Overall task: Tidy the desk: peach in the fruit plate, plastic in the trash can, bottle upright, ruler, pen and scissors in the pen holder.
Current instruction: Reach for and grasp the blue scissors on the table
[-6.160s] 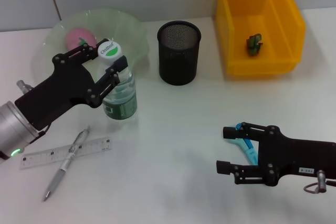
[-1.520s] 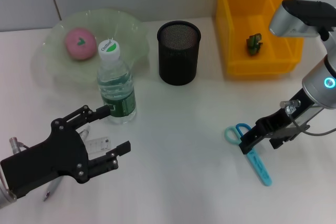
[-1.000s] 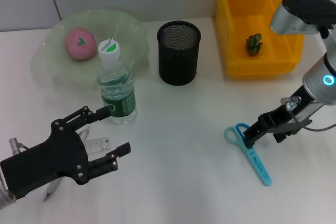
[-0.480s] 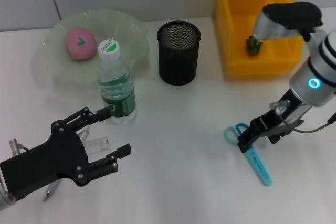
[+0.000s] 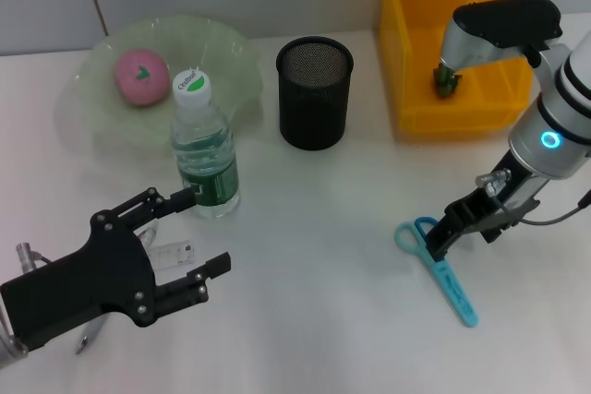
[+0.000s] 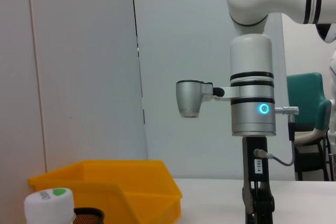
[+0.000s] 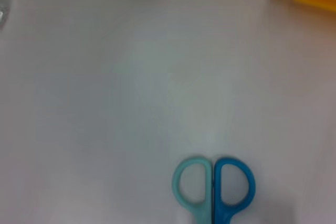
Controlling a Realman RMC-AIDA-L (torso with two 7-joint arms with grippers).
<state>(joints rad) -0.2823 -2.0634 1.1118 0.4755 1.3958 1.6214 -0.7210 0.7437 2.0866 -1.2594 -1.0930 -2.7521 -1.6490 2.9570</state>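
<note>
The bottle (image 5: pixel 204 149) stands upright in front of the fruit plate (image 5: pixel 217 48), which holds the pink peach (image 5: pixel 139 74). My left gripper (image 5: pixel 209 228) is open low on the left and holds nothing. It covers most of the ruler (image 5: pixel 175 254) and the pen (image 5: pixel 83 343). The blue scissors (image 5: pixel 445 276) lie flat at the right. My right gripper (image 5: pixel 435 248) points down right over their handles (image 7: pixel 213 187). The black mesh pen holder (image 5: pixel 315 91) stands at centre back. A green piece of plastic (image 5: pixel 447 77) lies in the yellow trash can (image 5: pixel 406 62).
The trash can stands at the back right, just behind my right arm (image 5: pixel 545 126). The left wrist view shows the bottle cap (image 6: pixel 50 203), the yellow bin (image 6: pixel 121 192) and my right arm (image 6: pixel 253 103) standing upright over the table.
My left gripper has let go of the bottle and drawn back over the ruler and pen. The right arm has turned downward and shifted slightly above the scissors' handles.
</note>
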